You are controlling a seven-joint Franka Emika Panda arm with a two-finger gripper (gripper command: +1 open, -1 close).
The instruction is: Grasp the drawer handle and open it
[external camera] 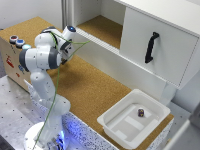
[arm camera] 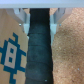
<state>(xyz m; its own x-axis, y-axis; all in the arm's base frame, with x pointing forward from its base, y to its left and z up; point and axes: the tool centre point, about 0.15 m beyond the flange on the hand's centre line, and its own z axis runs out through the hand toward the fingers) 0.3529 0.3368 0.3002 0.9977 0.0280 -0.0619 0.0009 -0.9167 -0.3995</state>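
My jaws seem to be closed on something, likely the drawer handle.

In the blurry wrist view my fingers flank what seems a dark thing beside cork. In the exterior view, the door handle sits upright on the cabinet door at the right, above the white tub on the table.

The gripper shows two pale fingers set apart, with something dark between them. A dark black band runs past them. A speckled cork surface borders the band on one side. On the other side is a brown cardboard box with a blurred blue printed figure.
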